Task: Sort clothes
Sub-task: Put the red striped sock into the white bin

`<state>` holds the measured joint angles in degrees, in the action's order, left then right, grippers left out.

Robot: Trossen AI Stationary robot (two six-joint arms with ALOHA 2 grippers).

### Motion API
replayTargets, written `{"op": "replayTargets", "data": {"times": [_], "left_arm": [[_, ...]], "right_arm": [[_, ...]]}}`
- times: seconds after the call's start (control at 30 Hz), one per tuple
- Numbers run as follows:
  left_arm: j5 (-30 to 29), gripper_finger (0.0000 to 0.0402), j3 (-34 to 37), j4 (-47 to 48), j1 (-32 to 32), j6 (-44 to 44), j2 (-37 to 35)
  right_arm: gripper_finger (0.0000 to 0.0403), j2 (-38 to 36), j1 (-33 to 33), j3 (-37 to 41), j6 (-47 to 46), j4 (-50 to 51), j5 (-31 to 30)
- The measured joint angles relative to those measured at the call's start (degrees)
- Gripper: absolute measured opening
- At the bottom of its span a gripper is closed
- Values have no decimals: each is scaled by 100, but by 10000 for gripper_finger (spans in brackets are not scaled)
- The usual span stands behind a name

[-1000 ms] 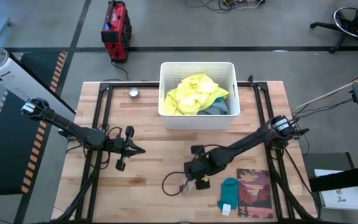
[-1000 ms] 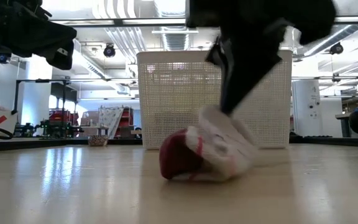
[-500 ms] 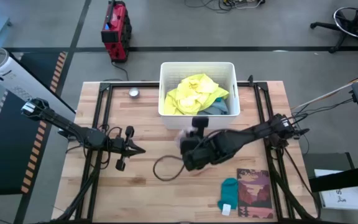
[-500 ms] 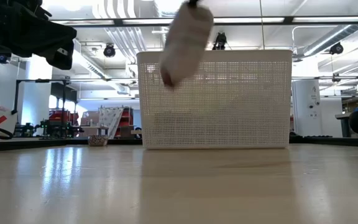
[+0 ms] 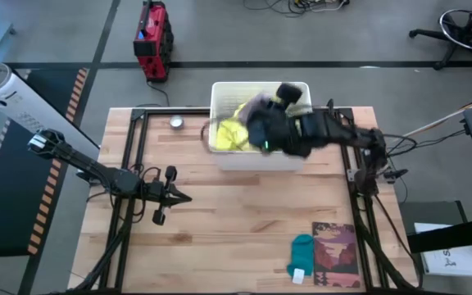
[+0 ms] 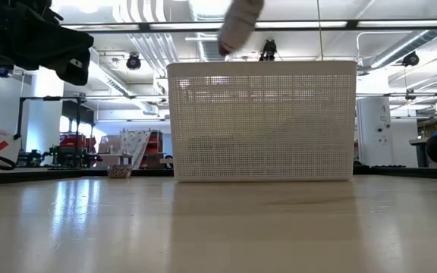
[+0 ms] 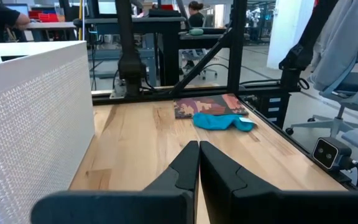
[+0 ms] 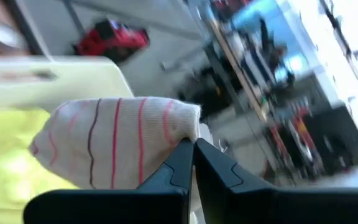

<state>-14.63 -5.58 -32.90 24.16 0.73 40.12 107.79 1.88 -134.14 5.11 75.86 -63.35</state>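
Right wrist view is showing the right gripper (image 8: 191, 152) pinching a striped sock (image 8: 114, 149) over the white basket (image 5: 220, 152); soft and light (likely floppy), it is hanging from one edge. The left gripper (image 7: 199, 163) is sitting closed.

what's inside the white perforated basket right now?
In the white perforated plastic basket: a crumpled neon yellow garment. The right gripper, shut on a white red-striped sock, hangs over it and covers the rest, so anything beneath is hidden.
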Motion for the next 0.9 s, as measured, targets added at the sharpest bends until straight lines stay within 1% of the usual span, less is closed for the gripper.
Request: {"op": "replayTargets", "data": {"times": [0.07, 0.17, 0.23, 0.33, 0.4, 0.43, 0.63, 0.8, 0.9], "left_arm": [[0, 0, 0, 5, -2, 0, 0], [1, 0, 0, 11, -2, 1, -2], [0, 0, 0, 46, -2, 0, 0], [2, 0, 0, 59, -2, 2, 0], [2, 0, 0, 71, -2, 2, 0], [2, 0, 0, 62, -2, 2, 0], [2, 0, 0, -20, -2, 3, 0], [2, 0, 0, -43, 0, 4, 0], [2, 0, 0, -44, -2, 4, 0]], "right_arm": [[0, 2, -406, 7, -274, 211, 292], [0, 4, -991, 177, -577, 339, 949], [0, 4, -1370, 406, -667, 349, 1683], [0, 13, -1893, 876, -798, 316, 3097], [0, 13, -2147, 1297, -811, 144, 3666], [0, 13, -2249, 1519, -800, 78, 3796], [0, 17, -2742, 2743, -768, -388, 3920], [0, 17, -3054, 3634, -746, -1168, 4775], [0, 12, -3144, 4068, -745, -1578, 5084]]}}
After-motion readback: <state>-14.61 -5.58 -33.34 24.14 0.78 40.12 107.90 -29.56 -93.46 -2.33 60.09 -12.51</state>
